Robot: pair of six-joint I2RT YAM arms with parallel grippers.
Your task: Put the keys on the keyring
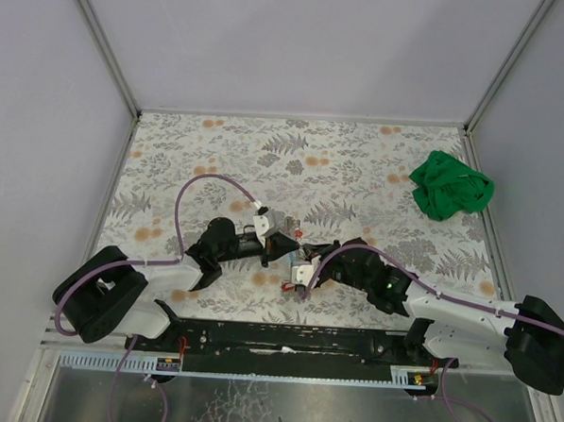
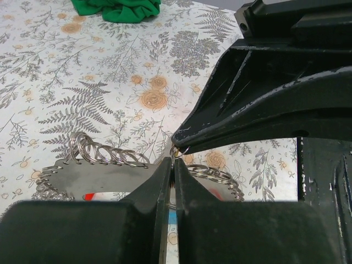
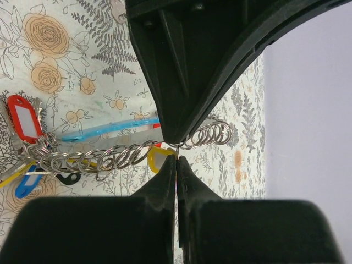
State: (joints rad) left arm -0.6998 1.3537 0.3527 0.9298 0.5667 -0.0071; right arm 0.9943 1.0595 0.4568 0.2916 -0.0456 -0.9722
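I think the main risk is that the small ring (image 2: pixel 179 150) slips out. It is thin wire, and both grippers pinch it only with their very tips, which nearly touch each other. A small pull in a wrong direction could free it, or the tips could knock together. If it slips, the weight of the ring chain (image 3: pixel 110 158) and its tags would carry it away, and a new grasp would be needed. No key is at the ring, so the threading looks not yet begun.

The left gripper (image 2: pixel 171 163) is fully closed, its jaws meeting without a gap, and it holds the small ring from one side. The right gripper (image 3: pixel 176 160) is also closed on the same ring, from the opposite side.

The bundle is in the middle of the table (image 1: pixel 360 158), towards its near edge. A yellow key head (image 3: pixel 159 158) lies just beside the right gripper's tips, under the chain. The green key I cannot find. A red tag (image 3: pixel 22 118) lies further along the chain.
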